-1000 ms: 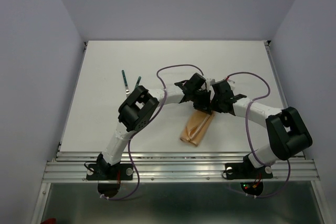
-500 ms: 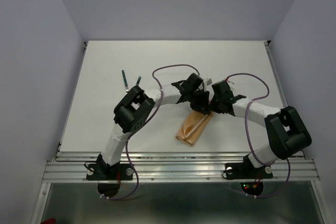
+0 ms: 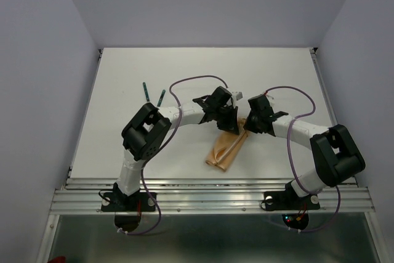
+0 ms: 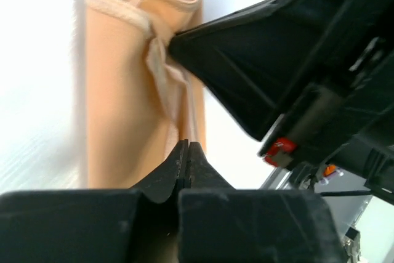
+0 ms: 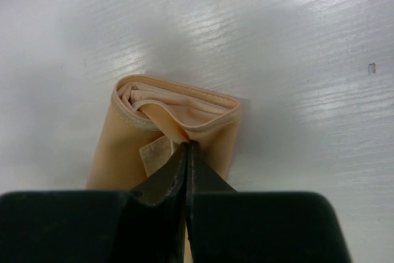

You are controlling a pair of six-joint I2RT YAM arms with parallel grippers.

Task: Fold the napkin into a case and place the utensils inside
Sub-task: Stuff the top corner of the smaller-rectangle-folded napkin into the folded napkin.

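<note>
The right pincer (image 5: 186,147) has its jaws pressed together on the upper lip of the peach-tan, satiny cloth case (image 5: 117,152), right at its open mouth. The case therefore lies directly under and ahead of its tips on the white surface (image 5: 308,53). The left pincer (image 4: 187,148) sits just beside it, jaws likewise closed with no gap, tips over a loose fold of the same cloth. Whether any cloth is caught between them I cannot tell. The main risk, as I judge it, is the slippery fabric: a lift or tug from the right pincer could drag the whole light case along, or pull the folds apart rather than widen the mouth. With both pincers crowded at one end, they could also knock each other. The slim utensils with dark green handles (image 3: 146,92) lie well apart from both pincers, out beyond the left one. Fetching them would leave only one pincer at the mouth, which may slump shut.
</note>
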